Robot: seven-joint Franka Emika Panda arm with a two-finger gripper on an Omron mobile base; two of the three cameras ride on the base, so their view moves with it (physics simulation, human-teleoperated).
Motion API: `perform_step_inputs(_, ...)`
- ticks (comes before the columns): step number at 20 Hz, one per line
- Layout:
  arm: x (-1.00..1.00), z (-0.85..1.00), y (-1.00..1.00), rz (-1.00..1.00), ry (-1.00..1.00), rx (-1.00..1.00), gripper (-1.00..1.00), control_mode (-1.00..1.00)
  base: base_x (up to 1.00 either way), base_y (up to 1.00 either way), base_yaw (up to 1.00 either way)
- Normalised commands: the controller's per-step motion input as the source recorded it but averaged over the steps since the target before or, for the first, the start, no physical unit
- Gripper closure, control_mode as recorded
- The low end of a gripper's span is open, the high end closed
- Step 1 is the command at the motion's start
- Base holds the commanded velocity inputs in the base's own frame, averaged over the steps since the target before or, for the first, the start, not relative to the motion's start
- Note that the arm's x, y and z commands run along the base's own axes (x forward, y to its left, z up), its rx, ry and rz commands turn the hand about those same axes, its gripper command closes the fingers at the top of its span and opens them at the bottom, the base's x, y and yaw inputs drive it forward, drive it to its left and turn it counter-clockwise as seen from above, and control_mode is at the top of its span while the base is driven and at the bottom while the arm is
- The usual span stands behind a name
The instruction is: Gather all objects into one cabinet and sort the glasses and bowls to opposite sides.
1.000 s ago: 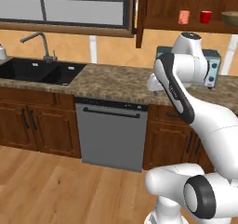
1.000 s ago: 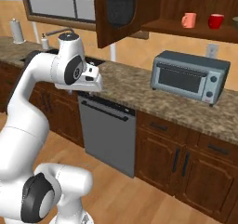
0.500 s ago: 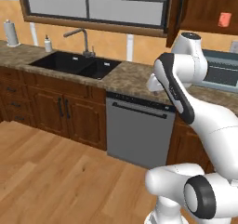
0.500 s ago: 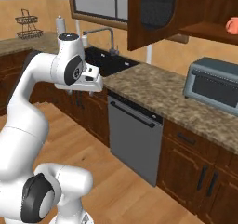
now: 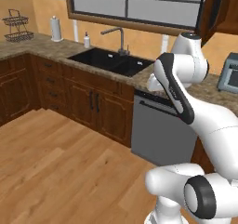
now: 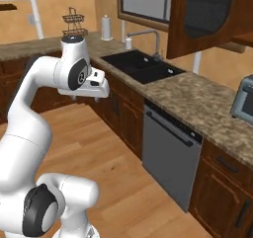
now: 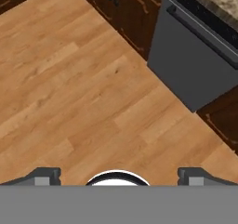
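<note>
The tool (image 7: pixel 119 174) is wide open and holds nothing. Its two dark fingertips (image 7: pixel 42 174) sit far apart at the bottom of the hand view, over the wooden floor (image 7: pixel 69 79). In the right base view the tool (image 6: pixel 96 95) hangs in the middle left of the frame, in front of the dark lower cupboards.

The cabinet (image 6: pixel 200 17) is at the upper right of the right base view, with its brown door swung open. I cannot see any cups or the bowl.

The speckled surface (image 6: pixel 197 96) runs across the middle. A black sink (image 5: pixel 111 60) sits in it, with a tap (image 5: pixel 116 37) behind. The grey dishwasher (image 5: pixel 160 130) is under the surface. A toaster oven (image 5: pixel 228 73) is at the right edge of the left base view.
</note>
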Motion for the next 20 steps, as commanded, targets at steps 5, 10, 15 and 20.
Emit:
perform_step_inputs(5,0.00,0.00,0.00,0.00,0.00,0.00,-1.00,1.00,0.00,0.14,0.37)
perform_step_inputs(10,0.00,0.00,0.00,0.00,0.00,0.00,-1.00,1.00,0.00,0.14,0.37)
perform_step_inputs(15,0.00,0.00,0.00,0.00,0.00,0.00,-1.00,1.00,0.00,0.13,0.36)
perform_step_inputs(20,0.00,0.00,0.00,0.00,0.00,0.00,-1.00,1.00,0.00,0.12,0.35)
